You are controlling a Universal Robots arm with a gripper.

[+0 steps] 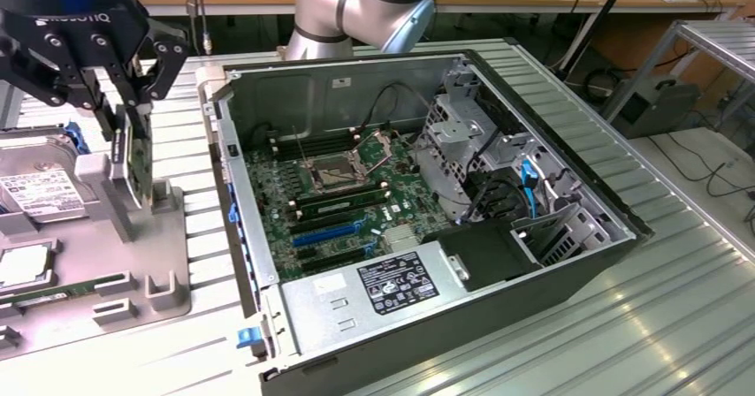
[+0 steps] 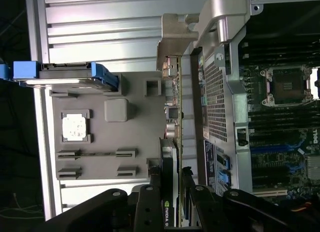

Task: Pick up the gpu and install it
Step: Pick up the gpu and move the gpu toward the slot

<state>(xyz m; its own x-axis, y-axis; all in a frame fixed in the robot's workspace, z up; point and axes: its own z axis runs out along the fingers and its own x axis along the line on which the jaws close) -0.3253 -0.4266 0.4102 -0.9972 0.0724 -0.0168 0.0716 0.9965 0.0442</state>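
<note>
- The black two-finger gripper is pinching the thin, black-faced gpu card, with one finger on each flat side.
- The gpu stands upright on edge over the grey plastic parts tray, right beside the wall of the open black computer tower.
- Honestly can't tell if its bottom edge sits in the tray slot or hangs just clear.
- A silver hard drive with a white label lies on the same tray.
</note>
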